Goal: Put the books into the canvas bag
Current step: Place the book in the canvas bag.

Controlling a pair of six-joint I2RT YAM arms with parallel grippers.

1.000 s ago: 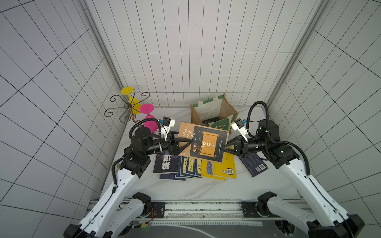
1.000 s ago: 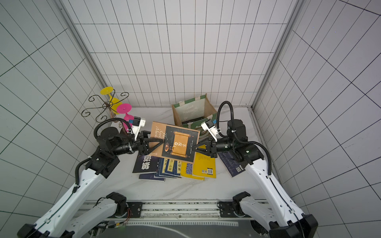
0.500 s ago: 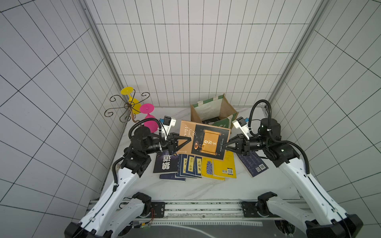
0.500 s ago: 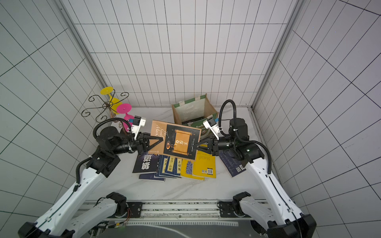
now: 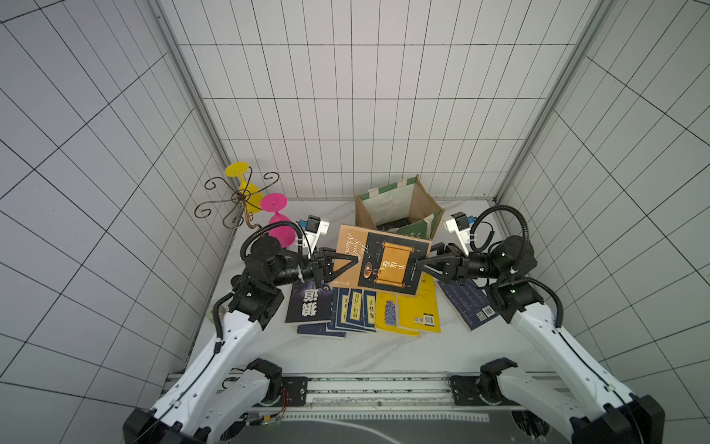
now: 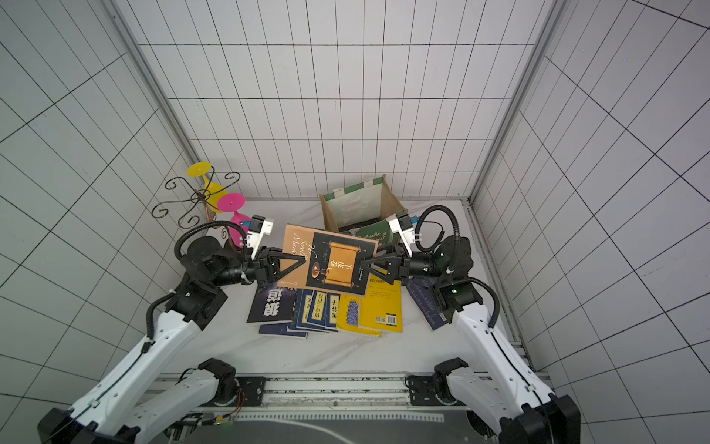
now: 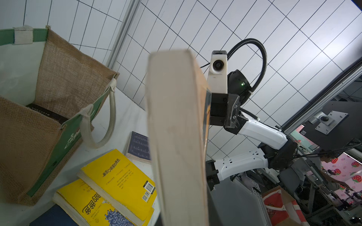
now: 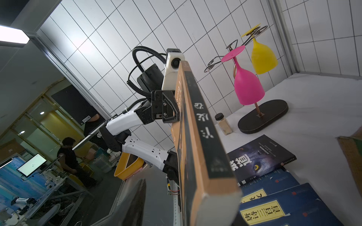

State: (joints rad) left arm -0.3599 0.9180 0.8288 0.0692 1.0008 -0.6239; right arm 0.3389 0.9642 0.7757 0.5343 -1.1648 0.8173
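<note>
Change: left gripper pinched tan-and-black book, newly closed.
Right gripper: fingers parted.
Canvas bag: stood 12 o'clock.

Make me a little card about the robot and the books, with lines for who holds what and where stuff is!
Book in the air: tan-and-black book, above the ones lying flat
Left fingers: shut on one edge of it
Right fingers: at the opposite edge; grip unclear
Canvas bag: upright, open, a dark book inside
On the table: yellow books, navy books, black book with white characters
</note>
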